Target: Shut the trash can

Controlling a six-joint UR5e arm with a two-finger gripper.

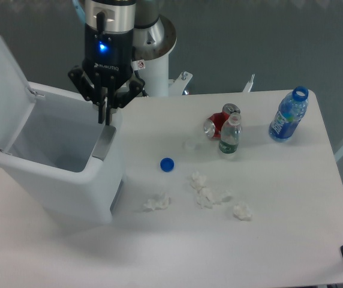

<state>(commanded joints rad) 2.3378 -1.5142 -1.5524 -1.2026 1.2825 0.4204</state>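
The trash can (75,192) is a large white bin standing at the left of the table. Its flat white lid (0,90) stands swung up on the far left side, leaving the inside open to view. My gripper (104,117) hangs over the can's right rim, by the grey front panel (104,143). Its fingers are slightly apart with nothing between them, tips just above the rim.
A blue bottle cap (167,164) lies right of the can. Several crumpled tissues (206,196) lie mid-table. A red can (217,125), a small green bottle (229,137) and a blue bottle (288,115) stand at the back right. The robot's white base (153,66) is behind.
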